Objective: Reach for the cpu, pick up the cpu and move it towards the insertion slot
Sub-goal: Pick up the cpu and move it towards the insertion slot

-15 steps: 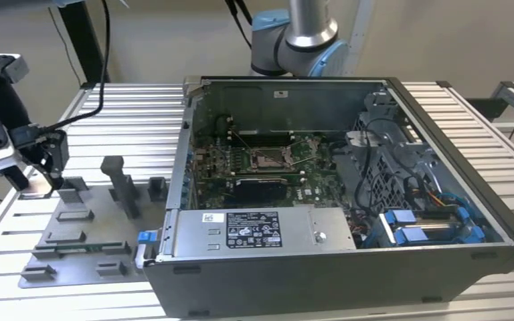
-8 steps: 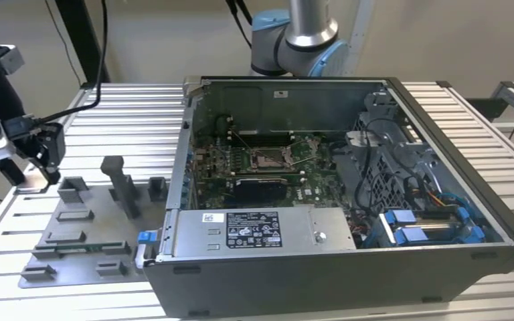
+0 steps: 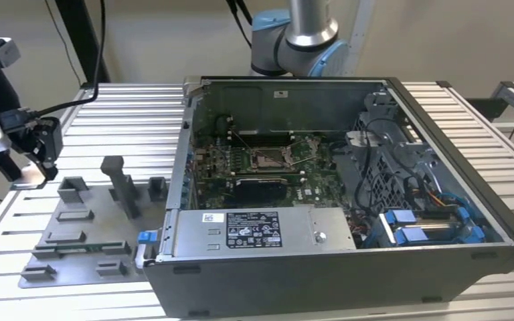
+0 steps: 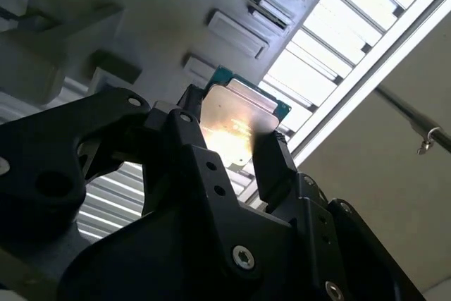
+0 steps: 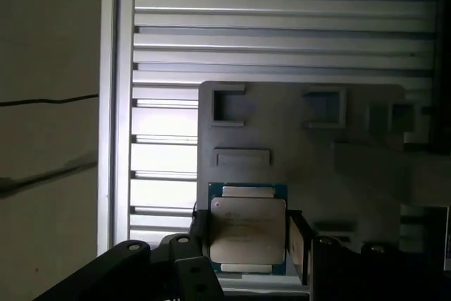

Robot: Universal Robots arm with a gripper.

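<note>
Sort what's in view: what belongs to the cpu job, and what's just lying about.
In the job:
- cpu, held in the gripper
- insertion slot, inside the case

Lying about:
- grey fixture plate with its blocks
- power supply
- blue drive brackets
- slatted table

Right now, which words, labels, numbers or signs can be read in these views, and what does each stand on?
None can be read as text.
Black label on the power supply: print too small.
White barcode sticker beside it: too small.
White sticker on the case back wall: too small.
Faint marking on the cpu, held in the gripper: blurred.
</note>
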